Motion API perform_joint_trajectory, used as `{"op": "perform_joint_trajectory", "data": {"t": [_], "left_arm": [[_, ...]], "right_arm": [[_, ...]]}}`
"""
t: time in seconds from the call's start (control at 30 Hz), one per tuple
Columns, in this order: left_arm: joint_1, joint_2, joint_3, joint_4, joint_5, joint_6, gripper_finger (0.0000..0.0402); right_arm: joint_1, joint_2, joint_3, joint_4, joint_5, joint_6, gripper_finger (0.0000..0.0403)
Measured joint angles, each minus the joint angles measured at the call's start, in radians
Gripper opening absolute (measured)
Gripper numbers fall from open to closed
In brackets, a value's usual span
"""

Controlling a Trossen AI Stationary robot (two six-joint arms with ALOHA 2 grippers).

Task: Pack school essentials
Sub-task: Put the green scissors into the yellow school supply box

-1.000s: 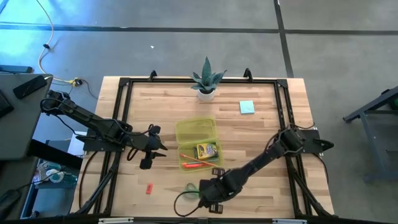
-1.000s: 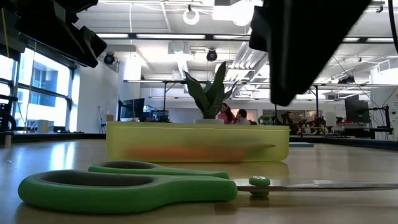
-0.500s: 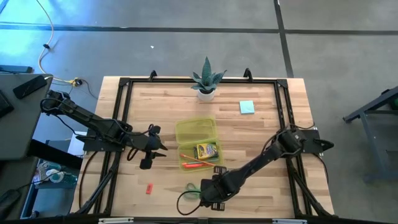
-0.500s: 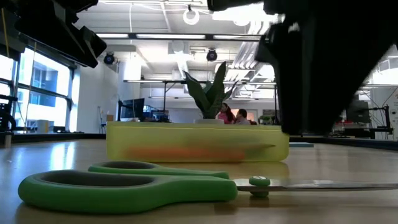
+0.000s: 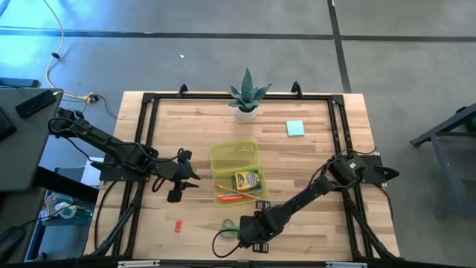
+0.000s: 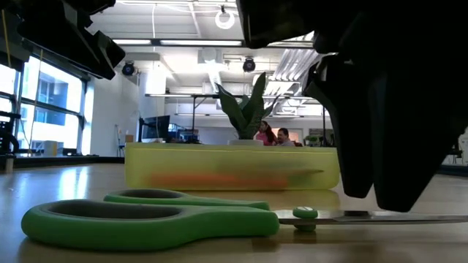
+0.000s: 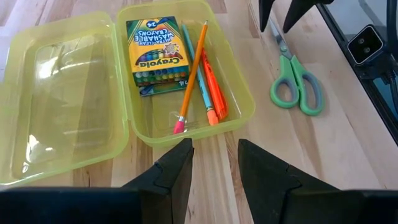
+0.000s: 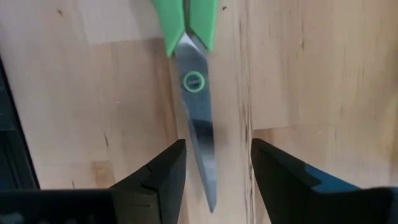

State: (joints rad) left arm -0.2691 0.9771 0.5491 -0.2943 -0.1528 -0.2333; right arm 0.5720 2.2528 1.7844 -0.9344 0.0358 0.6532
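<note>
Wooden tabletop (image 5: 312,160) carries green-handled scissors (image 7: 293,89) lying flat near its front edge, beside the open yellow case (image 7: 186,118) already holding pencils (image 7: 194,70) and crayons (image 7: 153,55). Right gripper (image 8: 212,165) hangs low, fingers parted astride the blades, seemingly lined up to pinch them. Left gripper (image 7: 214,163) waits open beside the case.

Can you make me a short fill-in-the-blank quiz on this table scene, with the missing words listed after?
1. The right hand, fingers open, straddles the metal ____ of the green-handled scissors.
2. In the translucent yellow-green hinged case, the crayon box lies beside an orange ____.
3. The light-blue square notepad lies on the ____.

Missing words: blades; pencil; table
</note>
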Motion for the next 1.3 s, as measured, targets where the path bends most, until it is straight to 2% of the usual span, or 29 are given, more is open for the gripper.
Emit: {"op": "perform_joint_trajectory", "data": {"t": [0.63,0.97,1.3], "left_arm": [[0.0,0.001,0.0,0.001,-0.006,0.0,0.012],[0.0,0.001,0.0,0.0,-0.012,0.0,0.012],[0.0,0.001,0.0,0.0,-0.014,0.0,0.012]], "right_arm": [[0.002,0.051,0.005,0.049,-0.004,0.009,0.0164],[0.007,0.054,0.004,0.018,0.049,0.087,0.0102],[0.007,0.054,0.003,0.001,0.061,0.087,0.0034]]}}
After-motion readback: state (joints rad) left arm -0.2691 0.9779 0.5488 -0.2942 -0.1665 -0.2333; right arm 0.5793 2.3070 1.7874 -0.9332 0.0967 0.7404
